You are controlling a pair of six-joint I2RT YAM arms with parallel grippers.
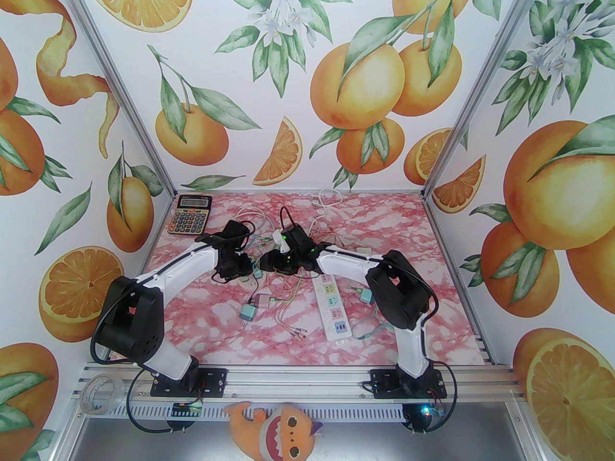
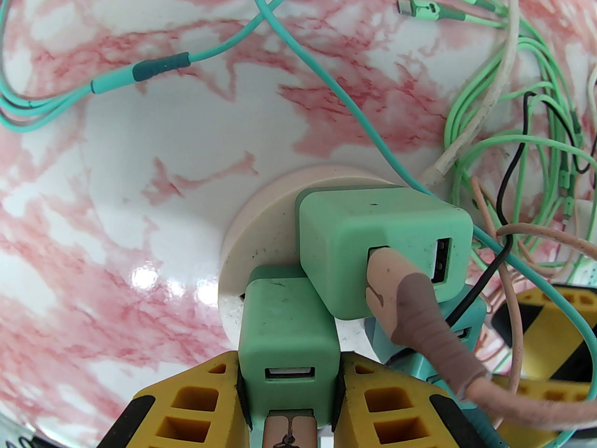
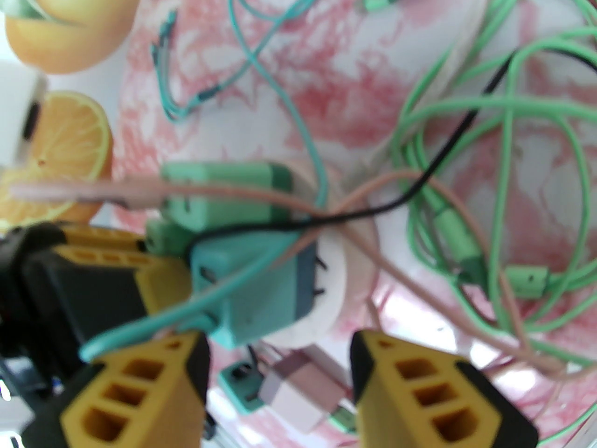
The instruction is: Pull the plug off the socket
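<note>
A round pinkish-white socket (image 2: 266, 236) lies on the marble table with several plugs in it. My left gripper (image 2: 289, 367) is shut on the nearest green plug (image 2: 289, 325), its yellow fingers (image 2: 200, 395) pressed against both sides. A bigger green plug (image 2: 378, 241) with a pink cable sits beside it, and a teal plug (image 3: 252, 287) next to that. My right gripper (image 3: 280, 339) is open, its fingertips just short of the socket's rim (image 3: 331, 269). In the top view both grippers meet over the table's middle, left (image 1: 240, 269) and right (image 1: 274, 264).
Green, teal, pink and black cables (image 2: 513, 147) tangle around the socket. A white power strip (image 1: 331, 305) lies under the right arm. Loose plugs (image 1: 254, 305) rest nearer the front. A calculator (image 1: 190, 214) sits at the back left.
</note>
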